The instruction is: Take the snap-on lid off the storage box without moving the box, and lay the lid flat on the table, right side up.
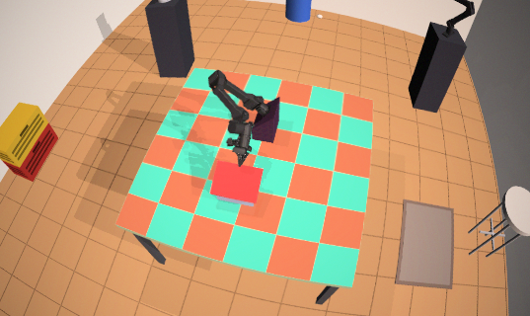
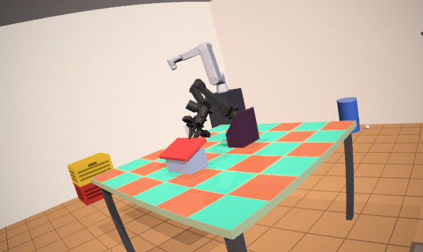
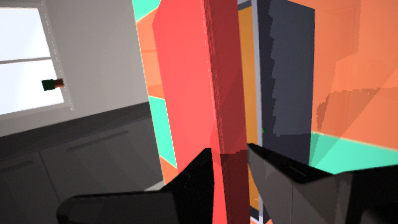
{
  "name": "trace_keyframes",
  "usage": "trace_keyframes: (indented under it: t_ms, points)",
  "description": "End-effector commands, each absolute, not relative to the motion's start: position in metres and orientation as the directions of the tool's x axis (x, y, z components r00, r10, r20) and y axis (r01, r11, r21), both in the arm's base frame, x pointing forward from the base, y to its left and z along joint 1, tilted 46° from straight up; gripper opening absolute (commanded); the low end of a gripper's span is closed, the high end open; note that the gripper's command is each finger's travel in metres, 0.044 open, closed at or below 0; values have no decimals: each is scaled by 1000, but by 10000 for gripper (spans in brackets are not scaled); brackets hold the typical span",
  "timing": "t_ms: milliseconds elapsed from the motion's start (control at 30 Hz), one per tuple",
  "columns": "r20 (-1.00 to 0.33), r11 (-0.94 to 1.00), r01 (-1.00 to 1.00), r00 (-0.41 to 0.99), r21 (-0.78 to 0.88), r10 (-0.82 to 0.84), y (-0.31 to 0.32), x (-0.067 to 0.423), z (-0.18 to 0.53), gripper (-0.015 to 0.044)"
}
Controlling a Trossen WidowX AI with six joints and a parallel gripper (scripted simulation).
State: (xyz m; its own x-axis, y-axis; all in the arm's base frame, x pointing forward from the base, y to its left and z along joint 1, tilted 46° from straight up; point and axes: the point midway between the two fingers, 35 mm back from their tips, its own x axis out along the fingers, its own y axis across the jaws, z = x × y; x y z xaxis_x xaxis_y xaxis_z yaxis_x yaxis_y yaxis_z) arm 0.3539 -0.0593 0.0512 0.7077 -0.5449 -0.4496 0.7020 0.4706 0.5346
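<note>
The red lid (image 1: 237, 180) (image 2: 183, 149) (image 3: 187, 75) is tilted on the pale storage box (image 2: 179, 166) (image 3: 295, 75). Its edge on the arm's side is raised, and its far edge is low, at the box's opposite side. The wrist view shows a gap between the lid and the box rim near the gripper. The box stands on the checkered table (image 1: 312, 180) (image 2: 243, 161). My gripper (image 1: 241, 163) (image 2: 191, 137) (image 3: 228, 152) is shut on the lid's raised edge, with one finger on each side of it. Whether the far edge still touches the rim is hidden.
A dark purple block with a sloped face (image 1: 267, 127) (image 2: 243, 129) stands on the table beside the arm's base, behind the box. Off the table are dark pedestals (image 1: 172, 41) (image 1: 435, 69), a blue cylinder (image 1: 298, 10) (image 2: 347, 110), yellow and red crates and a round stool (image 1: 522, 210).
</note>
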Motion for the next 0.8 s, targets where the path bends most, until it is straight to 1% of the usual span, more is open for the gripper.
trace_keyframes:
  t_ms: [0,767]
  points:
    - [-441,472,692,717,547,-540,-53,359,59,0]
    - [-441,471,691,717,548,-540,-33,373,81,0]
